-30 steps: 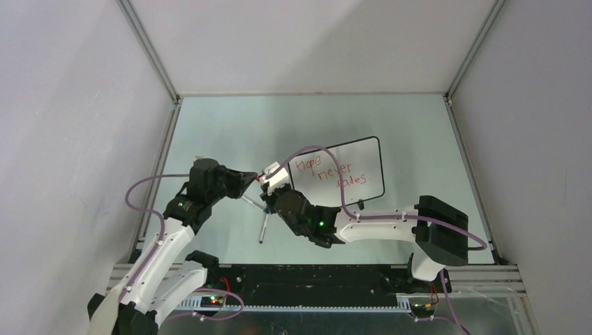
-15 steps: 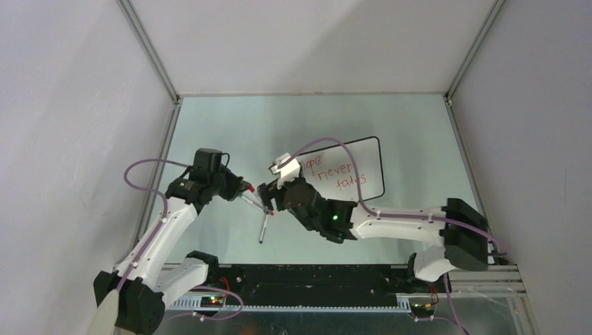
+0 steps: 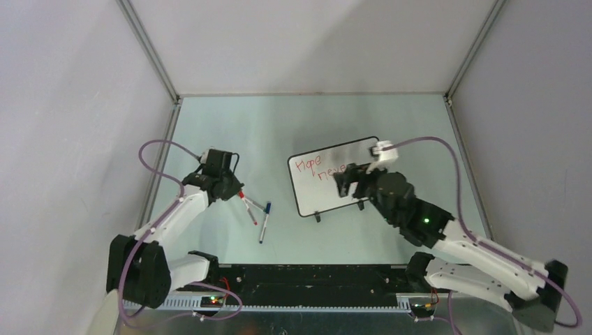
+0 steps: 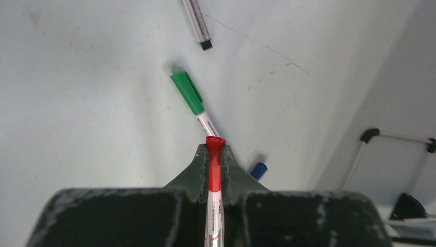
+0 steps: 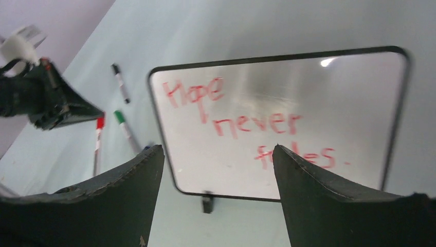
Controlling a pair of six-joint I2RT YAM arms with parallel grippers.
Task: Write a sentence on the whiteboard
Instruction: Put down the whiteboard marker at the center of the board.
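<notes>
Left gripper (image 4: 214, 150) was clamped on a red marker (image 4: 214, 177), its dark, scuffed jaws pressed against the glossy red cap. Whether the marker's other end touched the table could not be told. Right gripper (image 5: 217, 148) hung over the whiteboard with its jaws wide apart and nothing between them. Its fingers (image 5: 128, 190) were matte black wedges with chipped, worn edges.

The whiteboard (image 5: 288, 87) sat on the table right of centre, a glossy white rectangle with rounded corners and a thin black frame. A small black foot (image 5: 206, 201) stuck out from its near edge. The sentence (image 5: 252, 125) ran across it in thin red strokes, "Hope never fades", each word stepped lower and further right. A soft glare smeared the board's shiny face.

Three more slim markers lay loose on the table near the left gripper: a green marker (image 4: 188, 93) with a clipped cap, a grey marker (image 4: 198, 23) with a black tip, and a blue cap (image 4: 258, 169) peeping out beside the jaws.

The table (image 3: 279, 118) was a smooth, pale grey-green sheet with a few faint scratches. Plain white walls (image 3: 70, 105) closed it in on three sides, joined by bare metal rails (image 3: 150, 52). Purple cables (image 3: 160, 150) looped over the white arms.
</notes>
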